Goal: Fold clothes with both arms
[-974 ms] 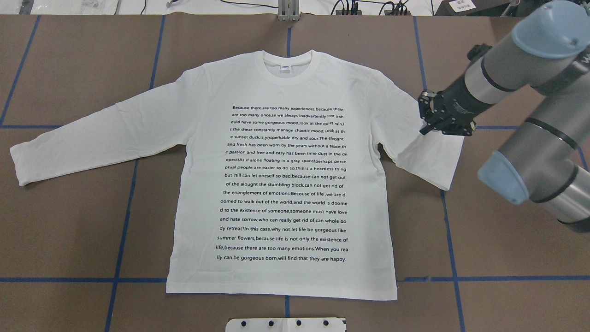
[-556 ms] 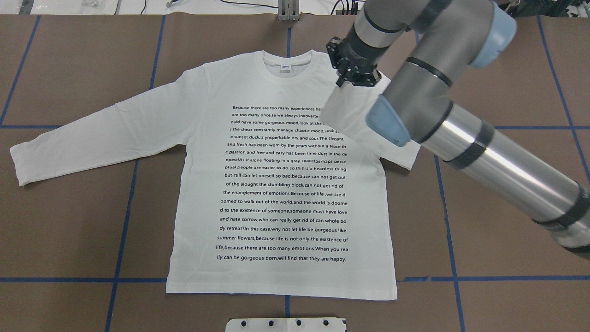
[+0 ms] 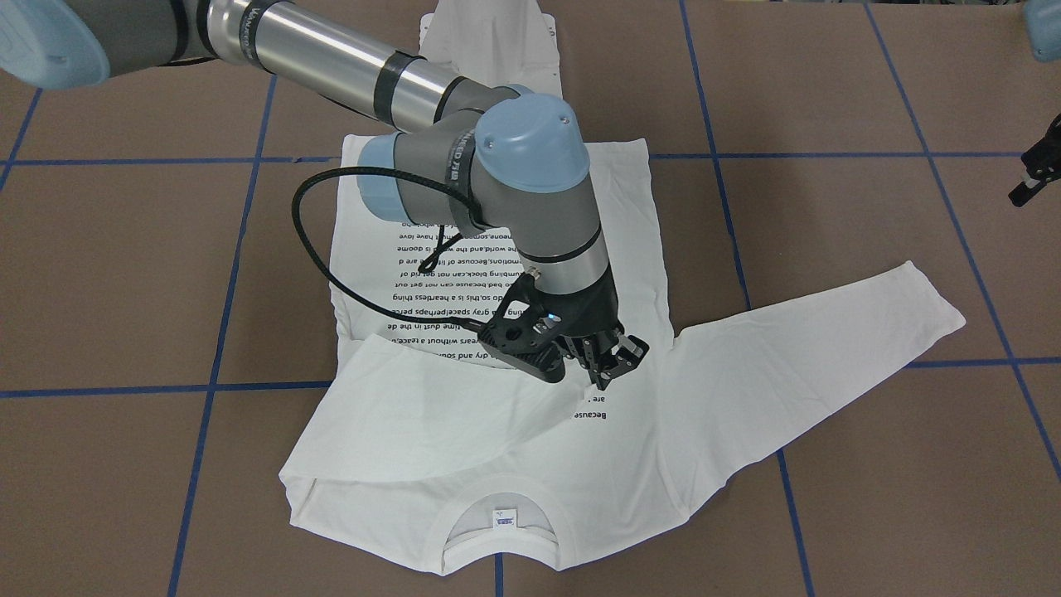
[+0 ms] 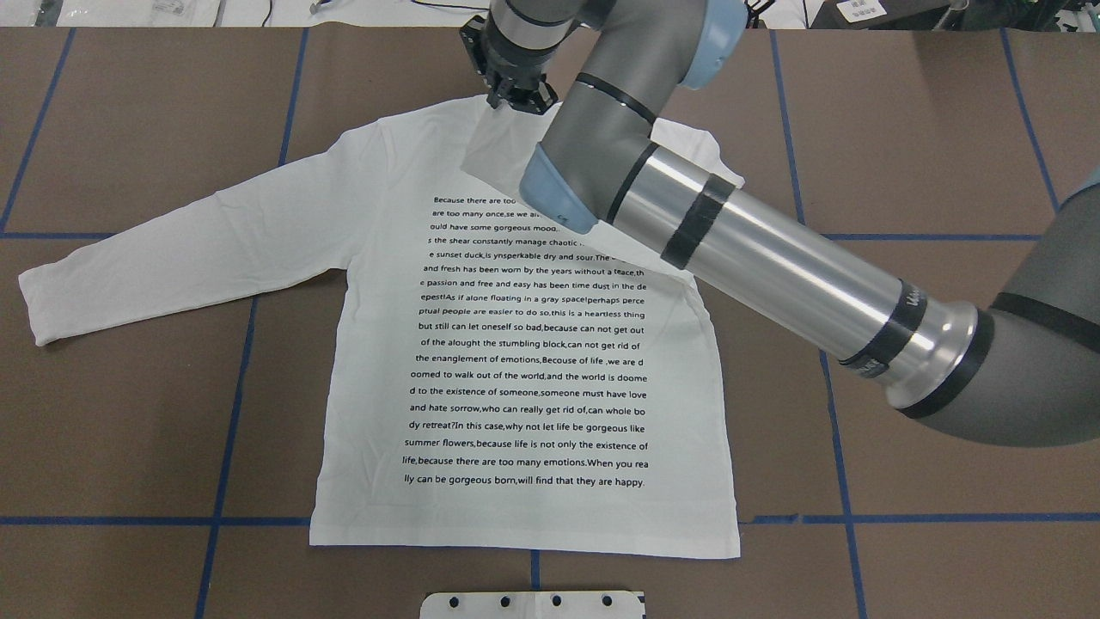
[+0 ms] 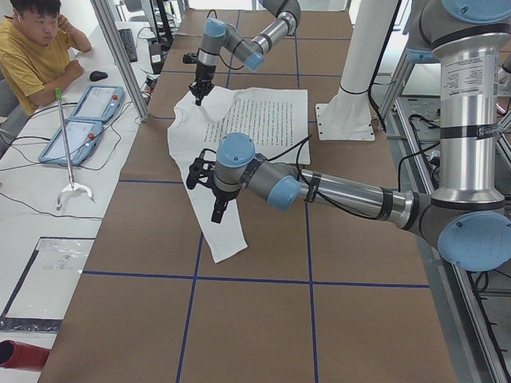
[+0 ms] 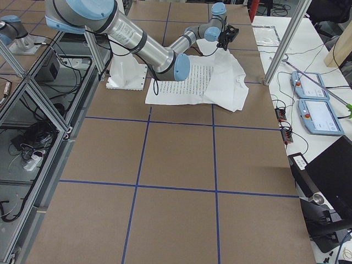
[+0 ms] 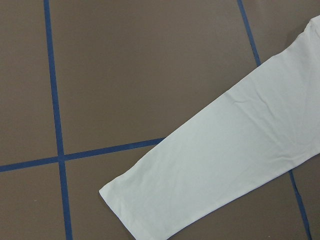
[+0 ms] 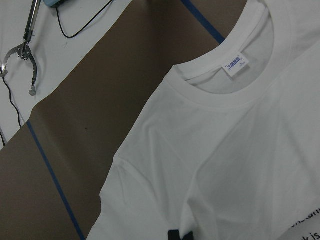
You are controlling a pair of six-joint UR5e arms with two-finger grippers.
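Note:
The white long-sleeved T-shirt (image 4: pixel 524 361) lies flat, printed text up, collar (image 3: pixel 497 531) at the far side from the robot. My right gripper (image 4: pixel 516 94) hangs over the collar area, shut on the right sleeve's cuff. That sleeve (image 4: pixel 503 159) is drawn across the upper chest and covers part of the text. In the front-facing view the right gripper (image 3: pixel 612 369) sits at the end of the folded sleeve. The left sleeve (image 4: pixel 172 254) lies stretched out flat. My left gripper (image 3: pixel 1028 182) is off beyond its cuff (image 7: pixel 210 190), above the table; its jaw state does not show.
A white pedestal plate (image 4: pixel 533 604) stands at the robot's side of the table, just below the shirt's hem. Blue tape lines (image 4: pixel 232 413) grid the brown table. An operator (image 5: pixel 32 56) sits beside tablets (image 5: pixel 84 120) past the far edge. A grabber tool (image 8: pixel 25 50) lies there.
My right gripper has swung from the table's right side leftward and away from the robot, pulling the right sleeve over the chest to the collar. The left sleeve has not moved.

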